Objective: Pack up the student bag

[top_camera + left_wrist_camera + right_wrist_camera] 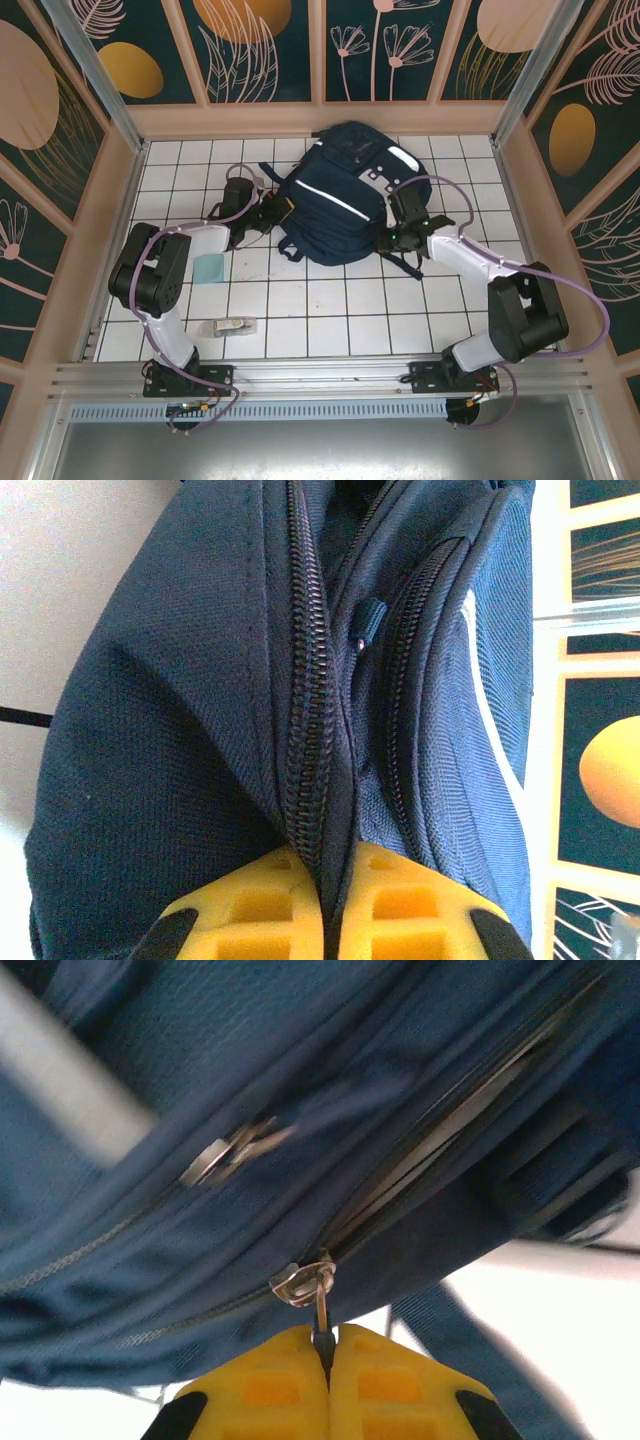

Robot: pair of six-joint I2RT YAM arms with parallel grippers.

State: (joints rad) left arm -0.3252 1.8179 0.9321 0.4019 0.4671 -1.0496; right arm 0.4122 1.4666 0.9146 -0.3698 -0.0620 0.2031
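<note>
Jaws: shut, both pairs. On the left gripper (pixel 335 925), yellow pads (pixel 260 915) pinching a fold of the student bag (pixel 335 205), right along a closed zip (pixel 310 680). On the right gripper (pixel 327 1360), pads nipping the thin metal zip pull (pixel 305 1285) and nothing else.

From above: bag lying flat on the white tiled table (pixel 330 320), up at 12 o'clock, close to the back wall. Left gripper at the bag's 9 o'clock, right gripper at about its 4 o'clock, both touching it.

Not far along, by the look of it. No pocket wide open anywhere. Both zips near the left pads closed tight. Near the right pull, a pale line along the zip, maybe a small gap, maybe only a stripe; too blurry to tell.

Out on the tiles, not in the bag: a flat pale blue thing (pixel 208 268) at the bag's 8 o'clock, just beside the left arm, and a small clear packet (pixel 228 326) at 7 o'clock, nearer the front edge. Probably meant to go inside, though that is only a guess.

Likely step right now: holding the bag steady on one side and tugging the zip on the other.

Left to do, most likely — open the zip, put the loose things in, then zip up again. So almost all of the job not yet done.
</note>
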